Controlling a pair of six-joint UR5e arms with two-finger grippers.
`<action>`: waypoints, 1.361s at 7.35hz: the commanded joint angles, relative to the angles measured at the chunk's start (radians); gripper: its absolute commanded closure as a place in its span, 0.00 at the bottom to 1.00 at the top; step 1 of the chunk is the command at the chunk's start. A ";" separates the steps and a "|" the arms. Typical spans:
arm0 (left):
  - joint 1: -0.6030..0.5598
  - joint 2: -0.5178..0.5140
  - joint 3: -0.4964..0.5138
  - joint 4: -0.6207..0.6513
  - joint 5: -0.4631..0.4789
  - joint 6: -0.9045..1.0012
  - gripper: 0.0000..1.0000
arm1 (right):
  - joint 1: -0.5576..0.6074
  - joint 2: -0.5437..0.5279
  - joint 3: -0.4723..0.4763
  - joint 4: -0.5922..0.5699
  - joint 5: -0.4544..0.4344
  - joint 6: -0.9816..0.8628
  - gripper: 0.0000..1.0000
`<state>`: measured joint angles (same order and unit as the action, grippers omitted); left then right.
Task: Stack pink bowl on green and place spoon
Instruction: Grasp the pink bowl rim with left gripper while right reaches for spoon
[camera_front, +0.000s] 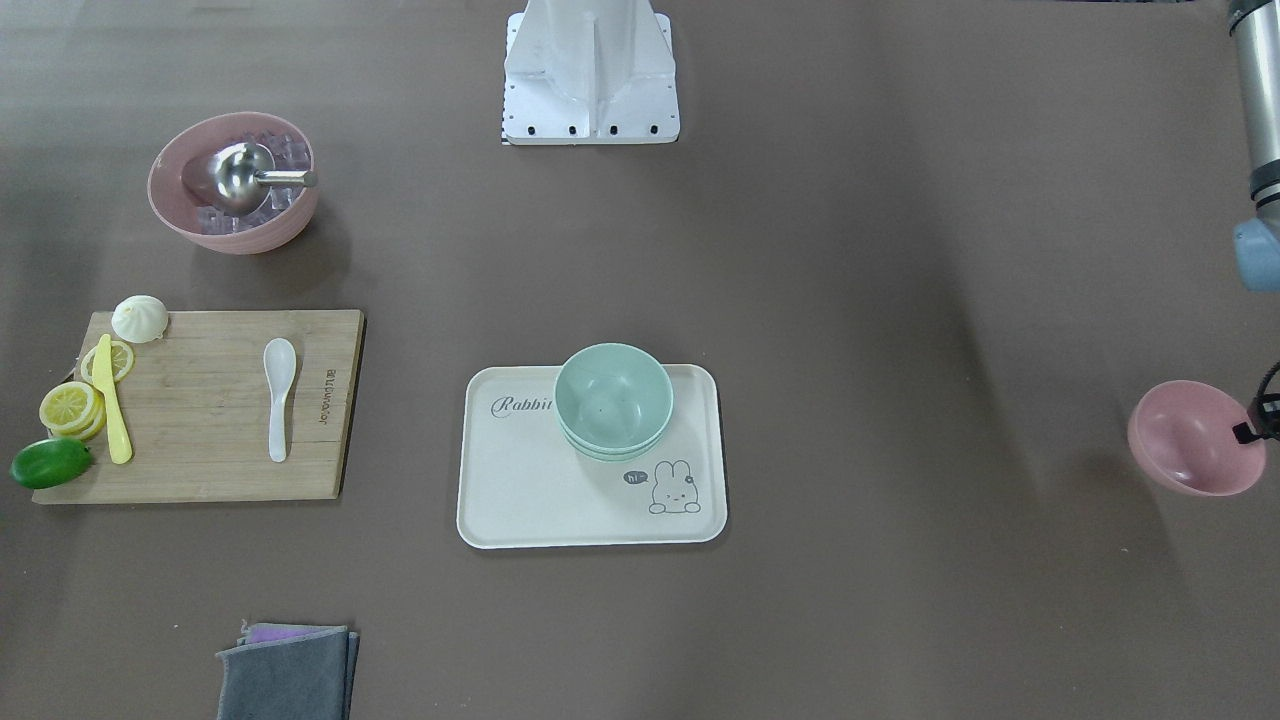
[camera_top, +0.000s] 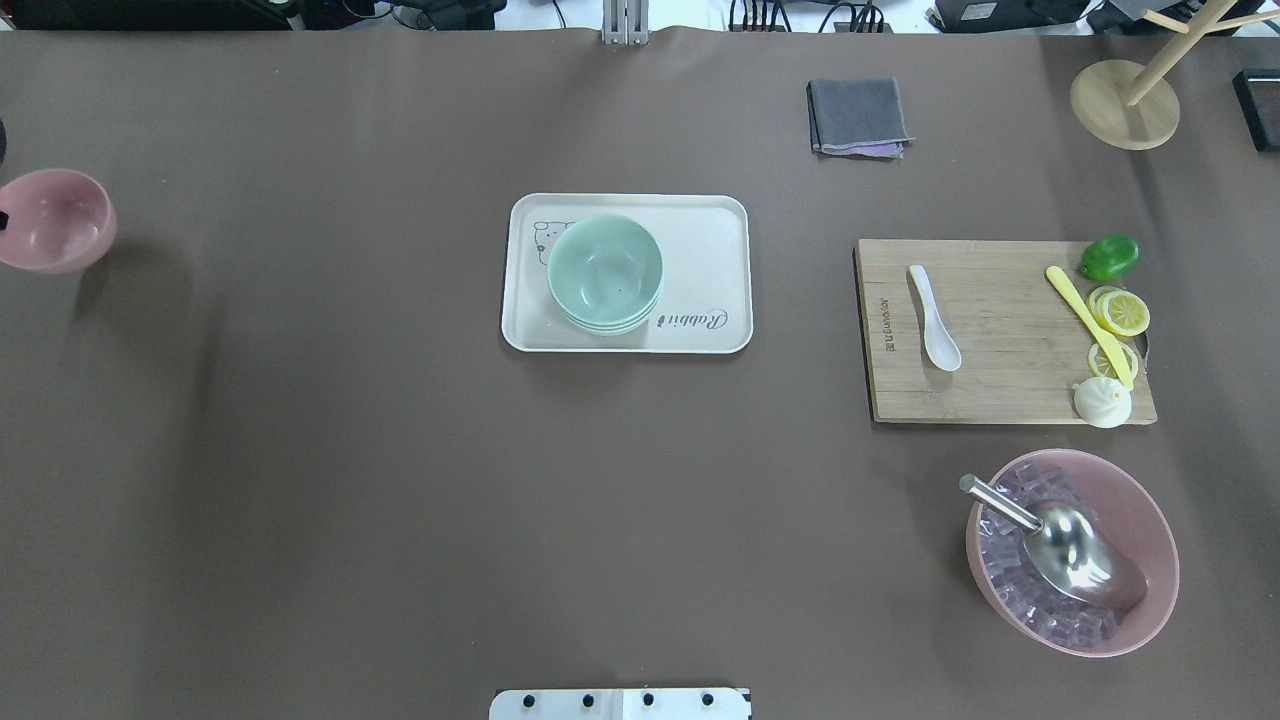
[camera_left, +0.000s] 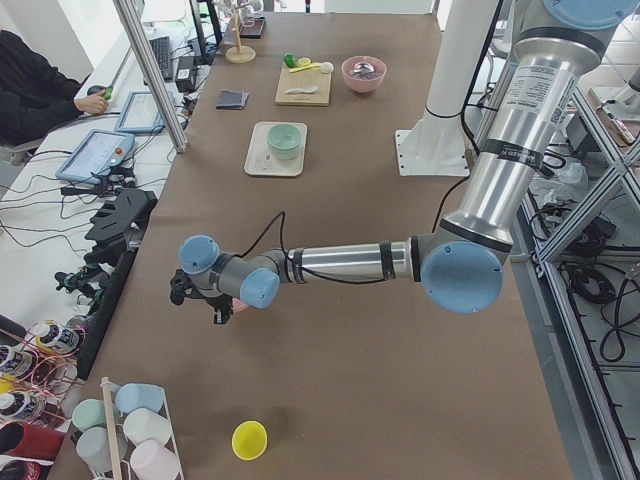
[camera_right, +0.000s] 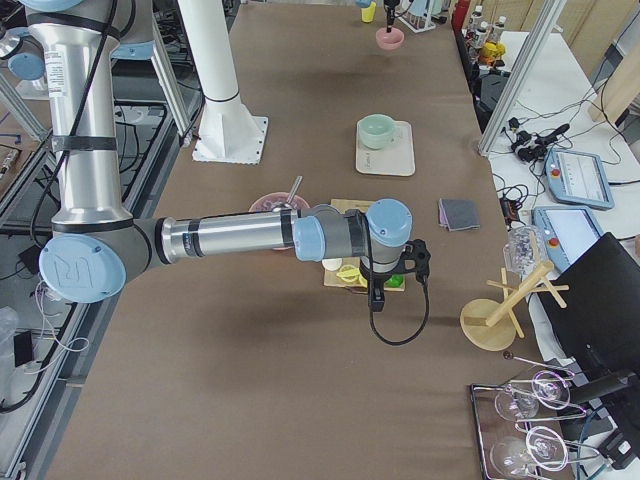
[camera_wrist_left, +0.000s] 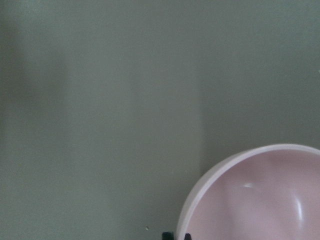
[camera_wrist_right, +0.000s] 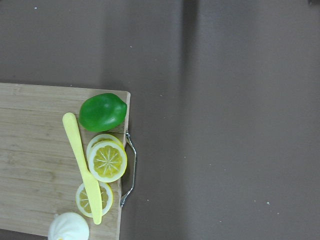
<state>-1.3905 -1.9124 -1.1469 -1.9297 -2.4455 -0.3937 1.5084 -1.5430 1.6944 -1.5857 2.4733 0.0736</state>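
Note:
A small pink bowl hangs tilted above the table at its far left end, and also shows in the overhead view and the left wrist view. My left gripper is shut on its rim. Stacked green bowls stand on a cream rabbit tray mid-table. A white spoon lies on a wooden cutting board. My right gripper hovers over the board's lime end; it is open.
A large pink bowl with ice cubes and a metal scoop sits near the board. A lime, lemon slices, a yellow knife and a bun lie on the board. A grey cloth and a wooden stand are at the far side.

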 joint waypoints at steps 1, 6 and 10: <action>-0.077 -0.045 -0.098 0.216 -0.163 -0.001 1.00 | -0.041 0.062 0.019 0.003 0.041 0.106 0.00; -0.023 -0.077 -0.307 0.192 -0.231 -0.414 1.00 | -0.487 0.318 -0.031 0.166 -0.266 0.707 0.02; 0.209 -0.204 -0.395 0.123 -0.163 -0.837 1.00 | -0.617 0.374 -0.148 0.271 -0.344 0.799 0.04</action>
<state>-1.2641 -2.0563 -1.5308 -1.7605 -2.6516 -1.0626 0.9081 -1.1678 1.5602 -1.3260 2.1362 0.8754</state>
